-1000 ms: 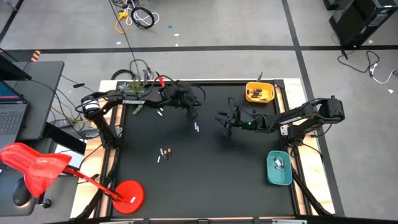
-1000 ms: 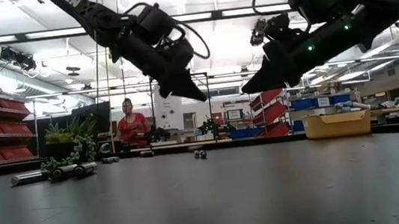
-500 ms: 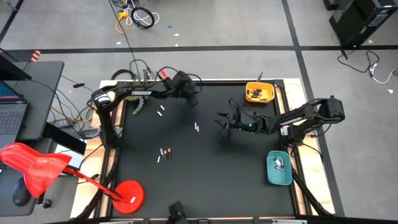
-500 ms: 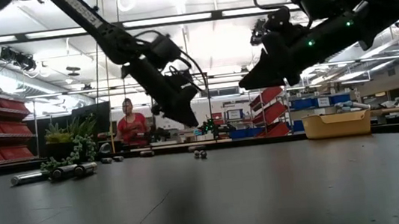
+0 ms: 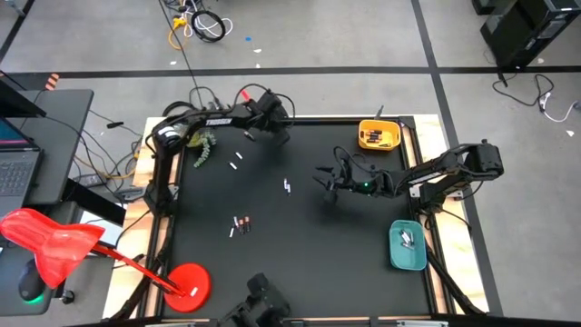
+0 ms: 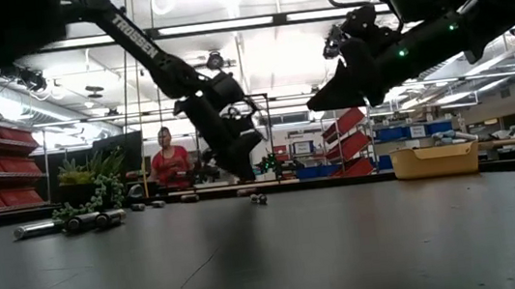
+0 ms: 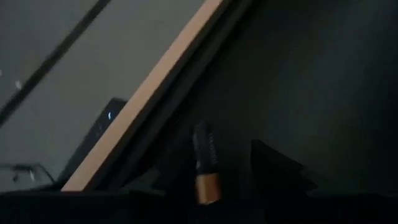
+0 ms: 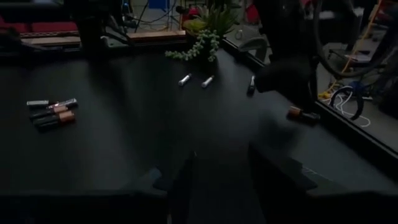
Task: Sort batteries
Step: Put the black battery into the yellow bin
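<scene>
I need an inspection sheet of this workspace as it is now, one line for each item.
Surface: black table, wooden border.
Job's things: batteries loose in small groups; more in the yellow tray and teal tray; one battery lies under the left gripper.
Clutter: plant near a table corner.
Grippers: left gripper open, low at the table's edge; right gripper open, empty, above mid-table.
Cables: coils on the floor; wires by the left arm's base.
Surroundings: person far behind; laptop beside the table; red lamp on a table corner.
</scene>
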You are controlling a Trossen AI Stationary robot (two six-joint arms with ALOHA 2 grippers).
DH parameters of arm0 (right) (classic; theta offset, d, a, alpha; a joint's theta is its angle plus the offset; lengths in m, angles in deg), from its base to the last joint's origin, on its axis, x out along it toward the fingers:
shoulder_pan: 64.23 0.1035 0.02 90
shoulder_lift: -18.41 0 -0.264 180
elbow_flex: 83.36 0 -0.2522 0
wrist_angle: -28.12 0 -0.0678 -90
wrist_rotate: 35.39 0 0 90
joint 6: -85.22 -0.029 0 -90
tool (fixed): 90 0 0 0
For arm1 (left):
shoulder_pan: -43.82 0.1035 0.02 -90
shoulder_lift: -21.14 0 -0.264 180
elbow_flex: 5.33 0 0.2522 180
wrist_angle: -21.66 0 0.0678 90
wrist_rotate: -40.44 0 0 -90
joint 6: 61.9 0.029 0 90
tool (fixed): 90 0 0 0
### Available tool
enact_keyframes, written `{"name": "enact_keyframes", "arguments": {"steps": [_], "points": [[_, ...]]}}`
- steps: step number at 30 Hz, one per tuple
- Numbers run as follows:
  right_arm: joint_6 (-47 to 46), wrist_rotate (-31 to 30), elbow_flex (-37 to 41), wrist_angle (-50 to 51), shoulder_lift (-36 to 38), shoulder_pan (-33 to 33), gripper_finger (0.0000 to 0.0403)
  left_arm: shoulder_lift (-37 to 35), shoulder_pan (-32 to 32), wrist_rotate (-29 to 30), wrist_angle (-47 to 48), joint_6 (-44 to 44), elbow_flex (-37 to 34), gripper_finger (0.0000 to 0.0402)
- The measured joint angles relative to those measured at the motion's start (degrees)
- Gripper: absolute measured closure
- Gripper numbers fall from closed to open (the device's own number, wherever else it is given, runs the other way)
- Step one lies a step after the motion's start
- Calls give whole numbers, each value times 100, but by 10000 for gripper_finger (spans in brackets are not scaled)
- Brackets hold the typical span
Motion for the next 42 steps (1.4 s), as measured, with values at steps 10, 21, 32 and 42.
{"name": "enact_keyframes", "arguments": {"steps": [10,21,32,42], "points": [[214,2,-4,-241,-2,38,247,77,293,-90,114,-13,-68,241],[234,49,-4,-346,-2,115,247,72,296,-214,504,-10,-74,241],[232,63,-5,-458,-4,176,248,66,322,-122,477,182,-74,241],[231,63,-4,-474,-4,176,251,64,346,27,108,578,-74,241]]}}
